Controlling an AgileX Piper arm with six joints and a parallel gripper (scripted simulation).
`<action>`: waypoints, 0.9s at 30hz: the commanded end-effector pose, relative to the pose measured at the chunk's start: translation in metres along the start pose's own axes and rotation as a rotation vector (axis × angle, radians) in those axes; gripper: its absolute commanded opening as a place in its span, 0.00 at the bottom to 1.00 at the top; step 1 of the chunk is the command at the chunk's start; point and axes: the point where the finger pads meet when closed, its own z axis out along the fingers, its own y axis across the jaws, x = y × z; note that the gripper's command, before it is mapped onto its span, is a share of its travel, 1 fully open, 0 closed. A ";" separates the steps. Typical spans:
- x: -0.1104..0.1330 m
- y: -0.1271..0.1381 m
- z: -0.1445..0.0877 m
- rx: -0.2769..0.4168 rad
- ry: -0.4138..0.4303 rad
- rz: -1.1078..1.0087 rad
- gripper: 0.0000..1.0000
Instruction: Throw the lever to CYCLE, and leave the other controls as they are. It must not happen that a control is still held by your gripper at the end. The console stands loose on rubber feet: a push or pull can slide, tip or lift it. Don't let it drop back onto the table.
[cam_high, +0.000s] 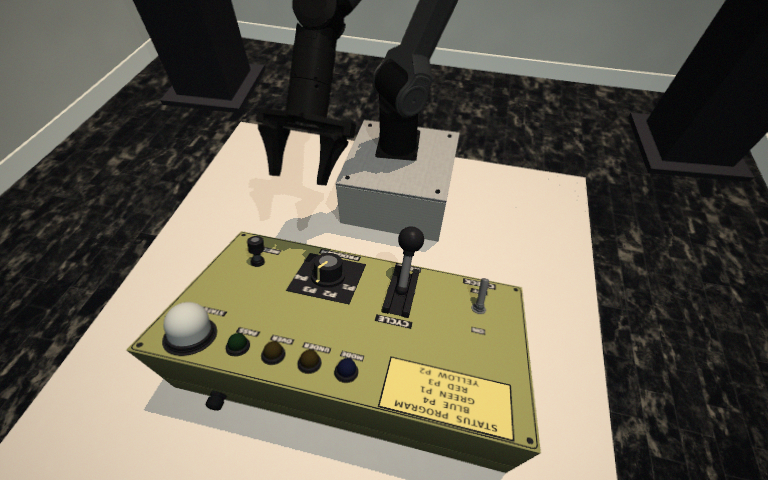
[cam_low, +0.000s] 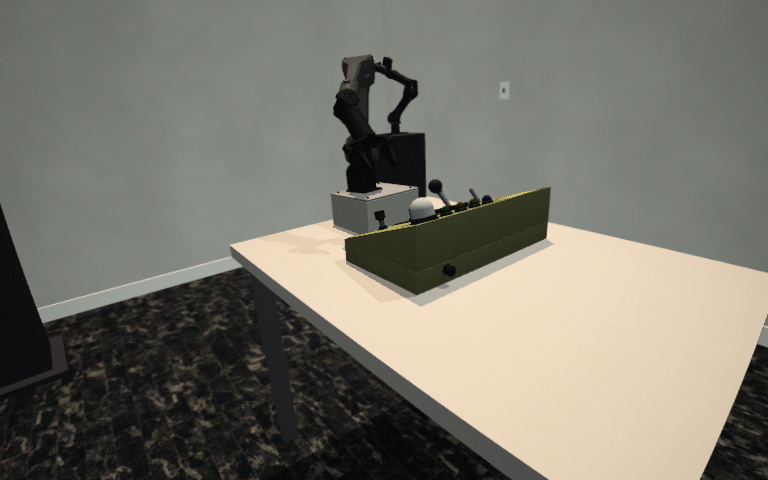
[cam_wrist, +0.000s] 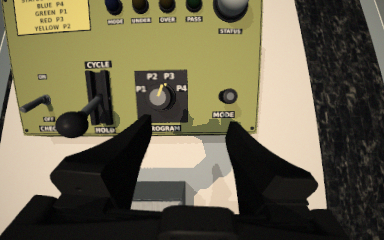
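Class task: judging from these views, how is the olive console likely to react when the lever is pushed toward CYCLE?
The console may slide: it rests unfastened on the smooth table. The tall lever gives leverage, so tipping seems possible. Its wide, low body probably resists that.

The wide-open gripper (cam_wrist: 187, 135) hangs before the console (cam_wrist: 210, 55); its lever (cam_wrist: 72, 123) rests at HOLD.

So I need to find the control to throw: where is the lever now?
In the wrist view the lever sits low on the left of the console, at the slot's HOLD end, between the rotary selector and the toggle switch.
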 end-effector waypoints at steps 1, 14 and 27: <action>0.000 0.000 0.000 0.000 0.000 0.000 1.00; 0.000 0.000 0.000 0.000 0.000 0.000 1.00; -0.003 0.000 -0.005 0.000 -0.001 0.000 1.00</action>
